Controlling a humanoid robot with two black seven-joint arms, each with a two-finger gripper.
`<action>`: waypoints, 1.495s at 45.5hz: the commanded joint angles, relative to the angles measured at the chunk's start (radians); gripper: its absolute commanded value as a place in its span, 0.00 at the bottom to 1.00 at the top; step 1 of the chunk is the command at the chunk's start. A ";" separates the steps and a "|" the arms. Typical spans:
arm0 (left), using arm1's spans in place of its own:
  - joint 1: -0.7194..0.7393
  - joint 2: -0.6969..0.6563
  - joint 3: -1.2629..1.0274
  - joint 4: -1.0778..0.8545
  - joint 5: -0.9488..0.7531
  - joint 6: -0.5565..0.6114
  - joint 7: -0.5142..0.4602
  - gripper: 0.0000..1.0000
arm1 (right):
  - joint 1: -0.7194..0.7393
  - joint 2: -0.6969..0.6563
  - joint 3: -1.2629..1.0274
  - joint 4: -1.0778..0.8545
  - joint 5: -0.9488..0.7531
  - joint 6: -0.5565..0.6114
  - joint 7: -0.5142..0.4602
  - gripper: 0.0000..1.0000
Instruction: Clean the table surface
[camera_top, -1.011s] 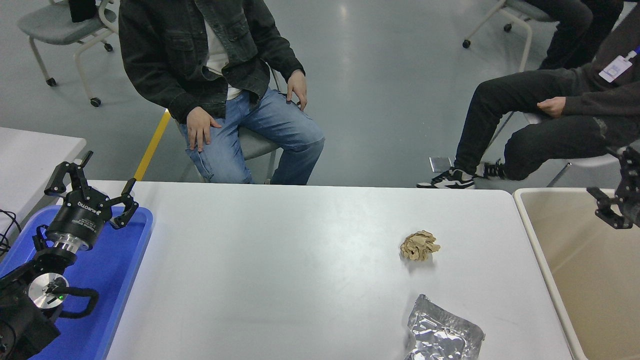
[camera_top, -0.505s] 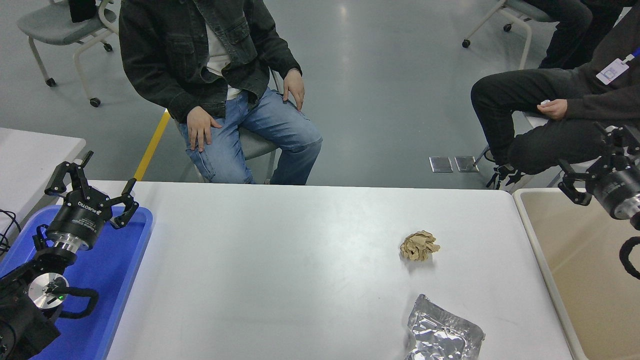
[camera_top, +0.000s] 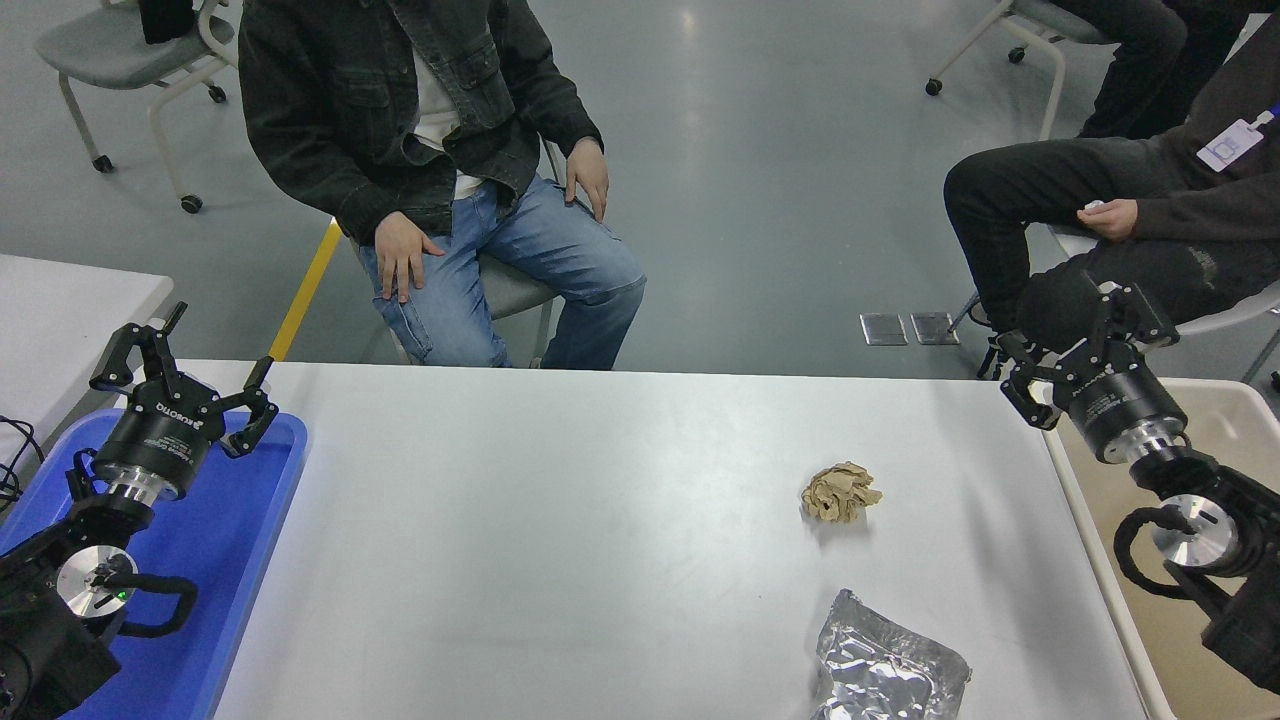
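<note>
Two scraps lie on the table surface (camera_top: 600, 540) near its right edge: a crumpled paper ball (camera_top: 840, 492) and a foil wrapper (camera_top: 885, 665). Since a second ago the right gripper (camera_top: 1075, 345) has swung from the beige bin (camera_top: 1190, 560) toward the table's far right corner, jaws spread wide and empty, likely heading for the paper. Left gripper (camera_top: 185, 375) sits parked open over the blue tray (camera_top: 240, 560).
</note>
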 joint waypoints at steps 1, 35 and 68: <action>0.000 0.000 0.000 0.000 0.000 0.000 0.000 1.00 | -0.047 -0.032 -0.018 0.132 -0.035 -0.141 0.010 1.00; 0.000 0.000 0.000 0.000 0.000 -0.001 0.000 1.00 | -0.030 -0.085 -0.011 0.136 -0.103 -0.229 0.021 1.00; 0.000 0.000 0.000 0.000 0.000 0.000 0.000 1.00 | 0.015 -0.357 -0.236 0.561 -0.867 -0.242 -0.057 1.00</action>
